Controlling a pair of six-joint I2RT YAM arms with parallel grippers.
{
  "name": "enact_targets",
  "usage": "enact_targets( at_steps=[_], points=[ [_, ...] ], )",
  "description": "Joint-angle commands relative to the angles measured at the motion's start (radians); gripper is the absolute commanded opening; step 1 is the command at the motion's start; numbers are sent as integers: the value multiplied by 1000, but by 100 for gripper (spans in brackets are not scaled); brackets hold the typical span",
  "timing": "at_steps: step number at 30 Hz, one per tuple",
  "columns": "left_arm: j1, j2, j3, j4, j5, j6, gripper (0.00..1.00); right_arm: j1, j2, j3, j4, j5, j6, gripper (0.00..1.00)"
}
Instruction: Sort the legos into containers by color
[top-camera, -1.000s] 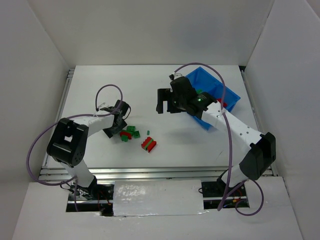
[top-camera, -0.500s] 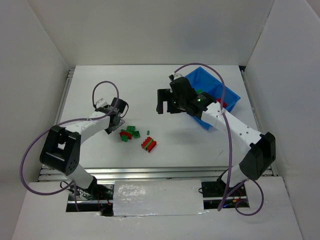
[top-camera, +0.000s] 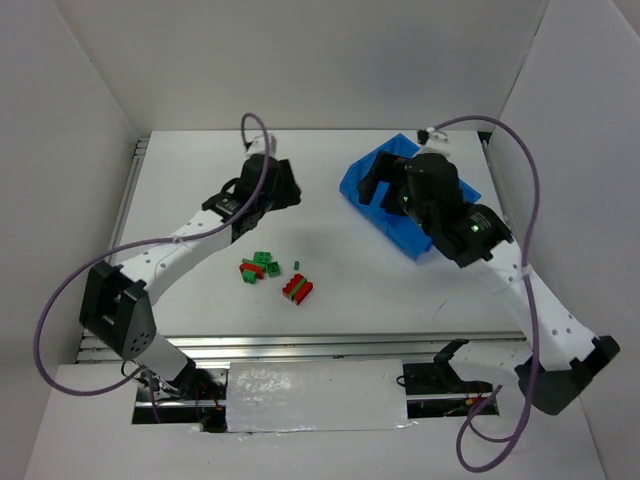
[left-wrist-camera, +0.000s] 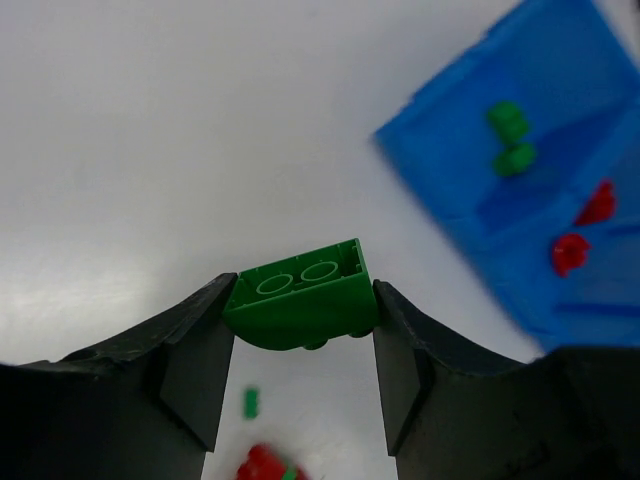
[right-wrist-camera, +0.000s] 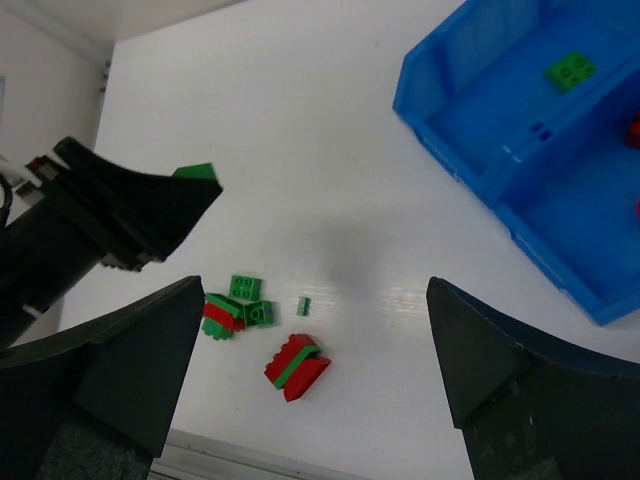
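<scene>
The left claw is partly closed, its two matte black fingers pinching a small glossy green plastic brick by the ends. The brick is held clear of the smooth white bench, and two round hollows show on its upper face. Ahead and to the right of this claw lies a bright blue rectangular plastic bin, split by a middle wall. One compartment holds green pieces and the other holds red pieces, blurred in this view.

The right claw hangs wide open and holds nothing. Below it, between its fingers, sits a scatter of loose bricks: flat studded green squares, a slanted red-and-green stack and one tiny green piece. The bin is up and to the right of this claw.
</scene>
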Motion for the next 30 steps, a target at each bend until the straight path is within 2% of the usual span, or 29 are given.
enact_targets(
  at_steps=[1, 3, 5, 7, 8, 10, 13, 15, 16, 18, 19, 20, 21, 23, 28, 30],
  points=[
    [-64, 123, 199, 184, 128, 179, 0, -32, -86, 9, -69, 94, 47, 100],
    [-89, 254, 364, 158, 174, 193, 0, -41, -132, 30, -99, 73, 43, 100],
    [-104, 385, 467, 158, 200, 230, 0, -47, -164, 35, -120, 64, 37, 100],
    [-126, 467, 604, 173, 189, 259, 0, -53, -206, 26, -120, 42, 27, 100],
    [-127, 557, 706, 172, 202, 265, 0, -58, -223, 20, -123, 39, 26, 100],
    [-127, 692, 811, 164, 246, 276, 2, -58, -232, 15, -139, 36, 21, 100],
    [-129, 814, 992, 183, 316, 290, 3, -61, -249, 7, -155, -7, 23, 100],
    [-132, 903, 1085, 203, 376, 285, 10, -61, -264, -3, -160, -41, 29, 100],
    [-133, 943, 1125, 216, 381, 278, 19, -61, -269, -13, -160, -57, 27, 100],
    [-135, 967, 1141, 251, 407, 261, 27, -61, -278, -20, -162, -58, 24, 100],
    [-136, 981, 1138, 273, 424, 252, 43, -61, -278, -25, -162, -47, 18, 100],
    [-136, 986, 1136, 276, 426, 244, 53, -61, -280, -27, -162, -50, 15, 100],
    [-136, 981, 1130, 281, 421, 241, 81, -59, -280, -27, -157, -47, 14, 100],
    [-138, 965, 1090, 292, 390, 241, 99, -59, -281, -34, -142, -61, 9, 100],
    [-129, 833, 1020, 243, 317, 284, 100, -59, -246, -42, -119, -85, -8, 100],
    [-129, 724, 968, 171, 210, 282, 99, -58, -218, -39, -108, -130, -37, 100]
  ],
)
